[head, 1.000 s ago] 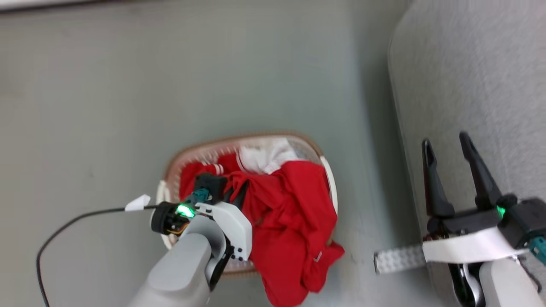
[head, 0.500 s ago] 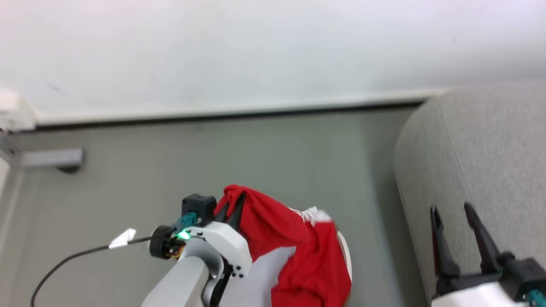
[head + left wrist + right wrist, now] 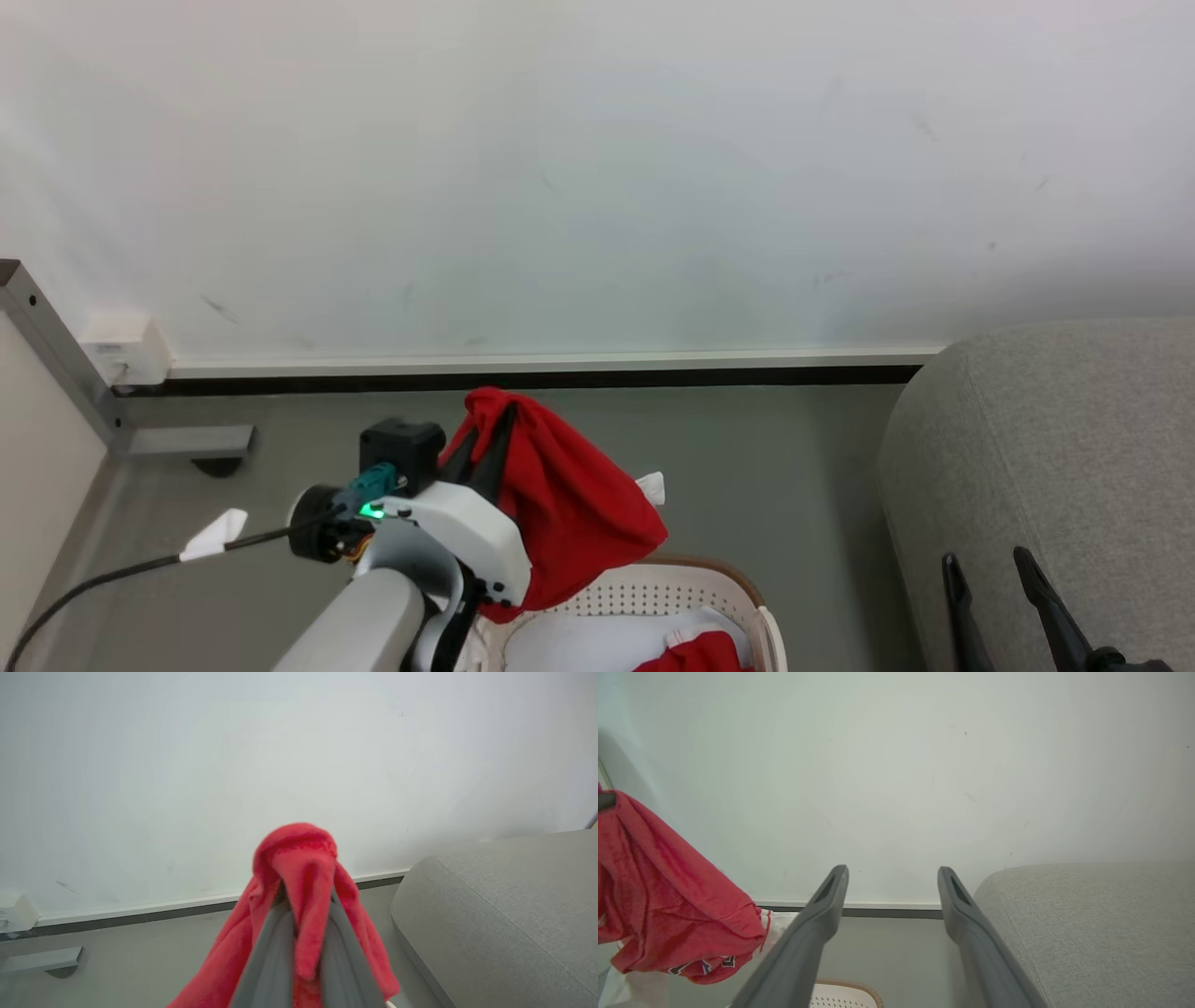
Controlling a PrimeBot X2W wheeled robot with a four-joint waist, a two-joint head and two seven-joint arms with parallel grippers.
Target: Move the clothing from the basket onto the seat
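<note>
Since a second ago the head view has swung up toward the wall (image 3: 597, 187), and part of the clothing (image 3: 569, 504) that lay heaped in the basket (image 3: 653, 593) now hangs from the left hand (image 3: 485, 439), which is pinched tight on a bunched fold. Nearest, the right hand (image 3: 987, 565) has its fingers apart, holding nothing, at the edge of the seat (image 3: 1055, 448). The basket stands on the floor (image 3: 766, 448) beneath the lifted cloth, with more red fabric and a white piece (image 3: 588, 644) inside. The seat lies to the right, well apart from the hanging cloth. The fabric looks light, soft and limp, and may trail and catch on the rim. A pinch on a thick fold suits it best.
</note>
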